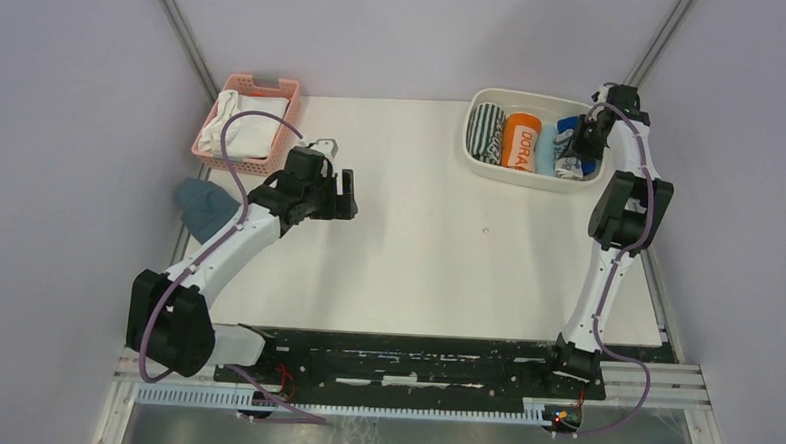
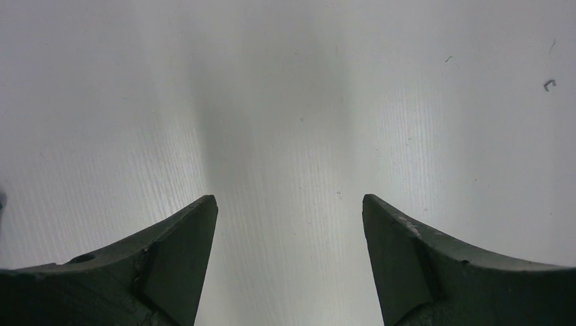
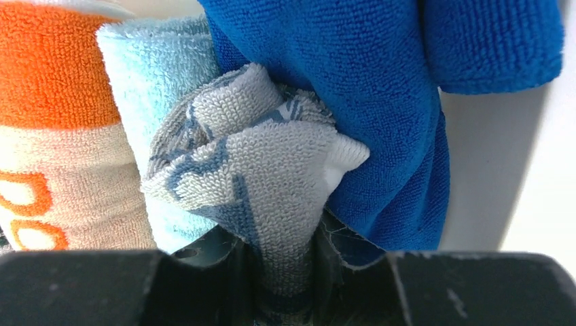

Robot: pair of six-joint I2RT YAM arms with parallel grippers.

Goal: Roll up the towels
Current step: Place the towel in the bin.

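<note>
Starting at the far left, a pink basket (image 1: 265, 80) holds white cloths (image 1: 235, 125), and a dull teal-grey cloth (image 1: 205, 206) lies just near of it at the left edge of the table (image 1: 417, 263). Beside these, the left gripper (image 2: 290, 204) hangs over bare tabletop with its jaws spread wide and nothing between them. At the far right stands a white tub (image 1: 531, 180). It holds, from left to right, a striped roll (image 1: 487, 132), an orange lettered roll (image 1: 521, 141), the light blue towel (image 3: 146, 61), then the whitish patterned towel (image 3: 251, 170) and the royal blue towel (image 3: 380, 102) touching each other. The right gripper (image 3: 284, 272) reaches into the tub's right end, pinching the patterned towel's bunched cloth between its fingers; the royal blue towel drapes against it.
</note>
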